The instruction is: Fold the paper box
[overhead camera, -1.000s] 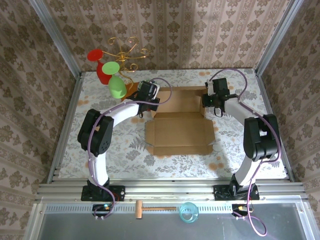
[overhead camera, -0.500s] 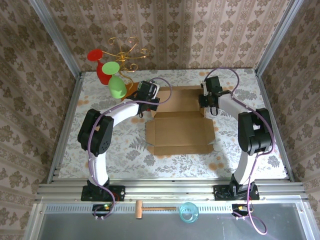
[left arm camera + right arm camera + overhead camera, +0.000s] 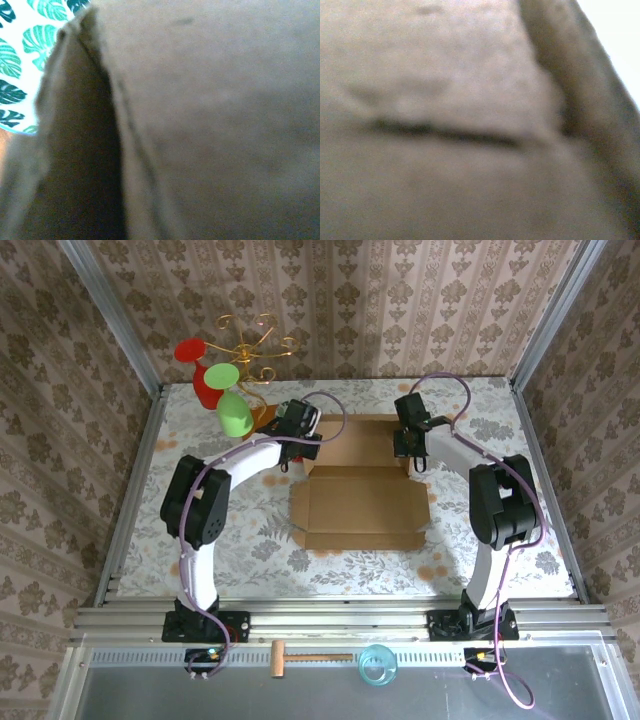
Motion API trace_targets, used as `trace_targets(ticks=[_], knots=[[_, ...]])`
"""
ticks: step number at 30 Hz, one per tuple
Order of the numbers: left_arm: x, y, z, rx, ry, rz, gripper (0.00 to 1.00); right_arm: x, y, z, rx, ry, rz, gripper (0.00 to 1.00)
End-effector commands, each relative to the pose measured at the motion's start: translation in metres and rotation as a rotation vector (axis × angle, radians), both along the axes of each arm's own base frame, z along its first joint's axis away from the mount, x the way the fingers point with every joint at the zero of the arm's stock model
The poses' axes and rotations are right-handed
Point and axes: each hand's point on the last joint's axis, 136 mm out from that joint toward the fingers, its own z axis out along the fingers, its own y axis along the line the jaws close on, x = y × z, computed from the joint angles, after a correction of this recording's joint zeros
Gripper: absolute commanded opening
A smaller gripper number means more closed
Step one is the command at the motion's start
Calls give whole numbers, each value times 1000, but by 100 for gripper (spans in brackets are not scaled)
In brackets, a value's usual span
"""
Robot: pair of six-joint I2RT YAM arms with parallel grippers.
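The table (image 3: 480,570) carries the paper box (image 3: 360,505) in its middle, lying open and flat. Its broad main panel is toward the arms and a second panel reaches toward the far wall. The low side walls are only partly raised, so the folding looks to be at an early stage.

The two arms curve inward to meet that far panel at its two ends, one per side, probably so it can be lifted or pressed evenly without twisting. The left fingers (image 3: 303,443) are together at the panel's left edge, and the right fingers (image 3: 411,450) are together at its right edge. Whether cardboard is pinched between them cannot be told. Both wrist views sit hard against brown board (image 3: 225,125), with a raised fold on the left.

A gold wire stand (image 3: 250,350) stands at the far left corner, apart from the box.
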Motion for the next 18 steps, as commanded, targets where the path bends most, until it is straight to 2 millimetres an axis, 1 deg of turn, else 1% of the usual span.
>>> trace_targets(ticks=[1,5,8,13,16,18], knots=[[-3,-2,-3,32,19,27,0,-16,-9,-5,-64,59,-75,0],[-5,1,-11,43,44,46,0,-18,-4,-1,-47,78,-54,0],[-7,-4,-16,17,68,28,0,-18,0,2,-43,89,-19,0],[-6,-5,-21,-4,92,12,12,-19,4,0,-35,109,19,0],[-5,-5,-23,0,99,1,15,-19,6,-3,-30,115,25,0],[-6,-6,-24,1,103,-9,19,-18,7,-4,-25,121,28,0]])
